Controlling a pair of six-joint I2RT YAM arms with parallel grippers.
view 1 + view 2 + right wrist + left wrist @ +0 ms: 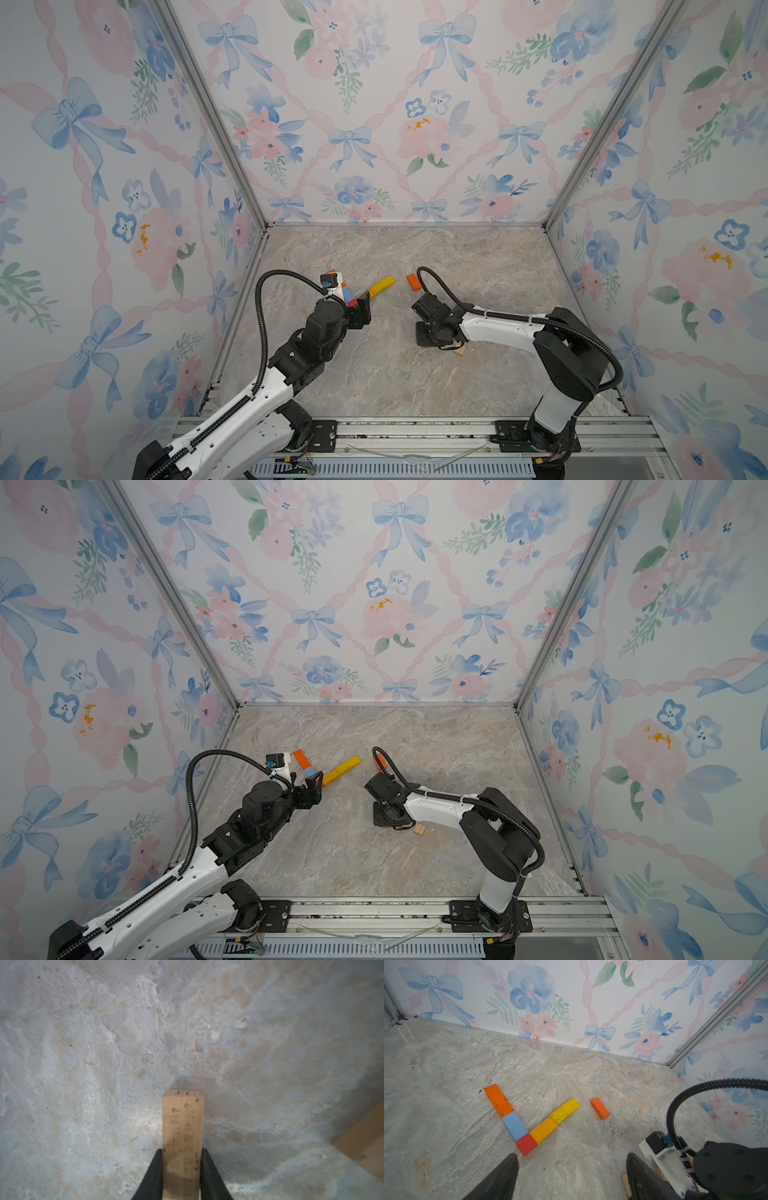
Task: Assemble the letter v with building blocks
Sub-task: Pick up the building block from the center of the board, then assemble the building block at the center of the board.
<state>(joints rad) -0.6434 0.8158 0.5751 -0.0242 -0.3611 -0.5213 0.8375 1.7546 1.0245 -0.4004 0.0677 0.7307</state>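
Left gripper [572,1159]: jaws spread wide, nothing in them, hovering near the V's vertex. V on the marble table [446,1064]: orange block [499,1100], light blue block [515,1126] and red block [526,1144] form one arm. Amber block [543,1130] and yellow block [565,1110] form the other, all end to end. Small orange block [600,1108] lies loose near the yellow end (not touching). Right gripper [181,1151] pinches a tan block [182,1122] by its long sides, low at the table.

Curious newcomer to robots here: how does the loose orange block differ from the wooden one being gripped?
The loose orange block is painted; the wooden block is bare tan with printed marks. The orange block lies flat on the table; the wooden block is pinched by the jaws of the right gripper. Both are rectangular.
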